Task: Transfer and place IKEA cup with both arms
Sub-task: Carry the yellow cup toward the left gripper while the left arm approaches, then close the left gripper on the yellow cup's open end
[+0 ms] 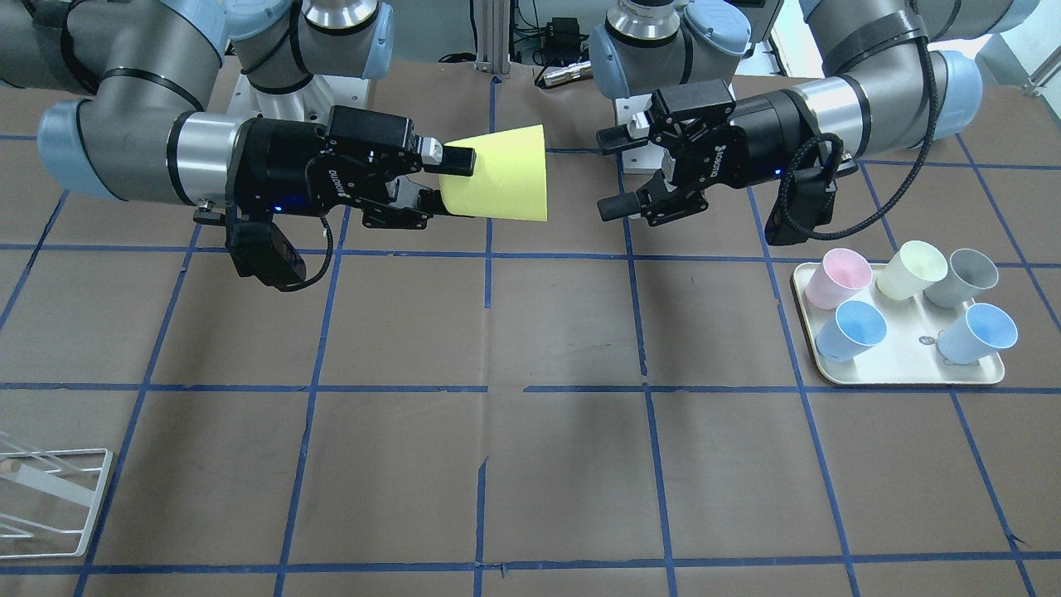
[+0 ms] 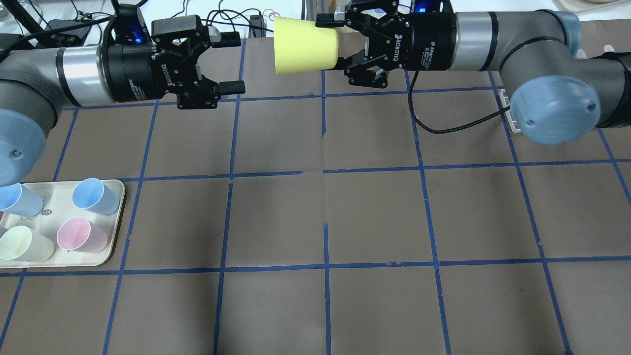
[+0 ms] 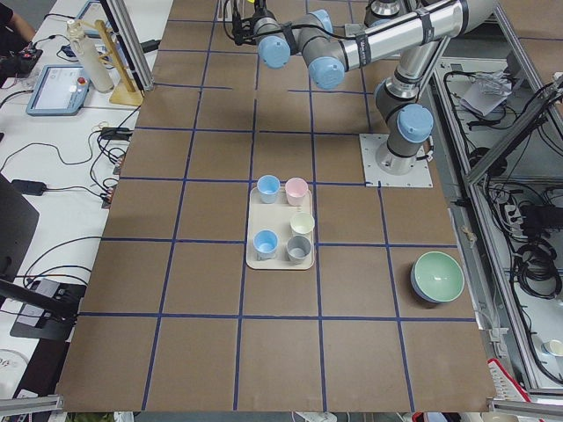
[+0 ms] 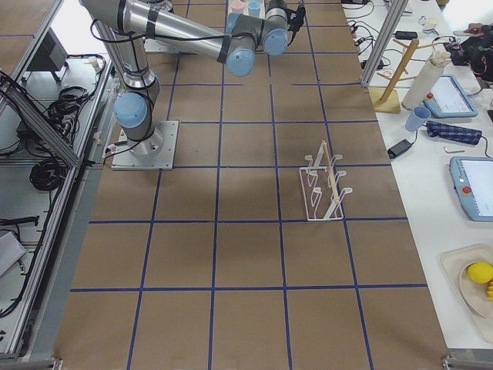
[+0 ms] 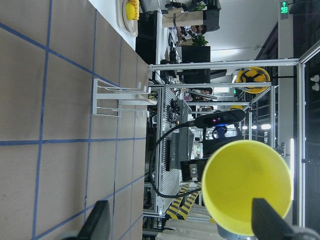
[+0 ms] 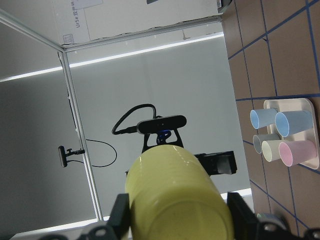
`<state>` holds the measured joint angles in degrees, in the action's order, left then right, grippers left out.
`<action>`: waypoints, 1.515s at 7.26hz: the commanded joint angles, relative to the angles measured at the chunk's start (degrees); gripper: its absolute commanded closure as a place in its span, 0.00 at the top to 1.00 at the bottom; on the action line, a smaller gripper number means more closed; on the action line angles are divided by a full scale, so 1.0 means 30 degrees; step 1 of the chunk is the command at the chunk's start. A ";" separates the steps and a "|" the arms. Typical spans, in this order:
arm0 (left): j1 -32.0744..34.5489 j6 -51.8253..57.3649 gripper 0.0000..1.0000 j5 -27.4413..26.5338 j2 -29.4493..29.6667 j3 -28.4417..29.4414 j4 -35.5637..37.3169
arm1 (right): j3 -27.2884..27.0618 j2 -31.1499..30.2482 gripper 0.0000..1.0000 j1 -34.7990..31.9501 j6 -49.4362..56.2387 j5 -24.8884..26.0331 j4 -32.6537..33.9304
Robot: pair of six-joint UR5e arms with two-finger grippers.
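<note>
You see the right gripper (image 1: 454,184) pinching the yellow IKEA cup (image 1: 501,172) sideways above the brown taped table (image 1: 564,464), a gap from the spread left gripper (image 1: 615,172), tray (image 1: 899,369) well aside.

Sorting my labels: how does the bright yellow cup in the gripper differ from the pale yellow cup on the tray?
The bright yellow cup is vivid; the pale yellow cup is creamy. The bright one lies sideways in mid-air, clamped by the right gripper; the pale one stands upright, free, on the tray. Both are plain, tapered and handleless.
</note>
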<state>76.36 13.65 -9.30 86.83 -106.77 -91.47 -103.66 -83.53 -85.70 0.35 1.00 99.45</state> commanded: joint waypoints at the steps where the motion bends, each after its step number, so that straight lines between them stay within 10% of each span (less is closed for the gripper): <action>1: 0.0590 -0.1705 1.00 0.0754 -0.0554 0.0549 0.0195 | 0.0011 0.0101 0.00 -0.0084 0.0061 0.0163 0.0014; 11: 0.1969 -0.4425 1.00 0.0784 0.0292 0.0345 0.5021 | 0.0011 -0.0046 0.01 -0.0113 -0.0174 0.0046 -0.0016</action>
<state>81.95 2.70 -6.94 86.89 -105.70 -79.75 -103.62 -83.62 -86.05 -0.17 1.12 99.40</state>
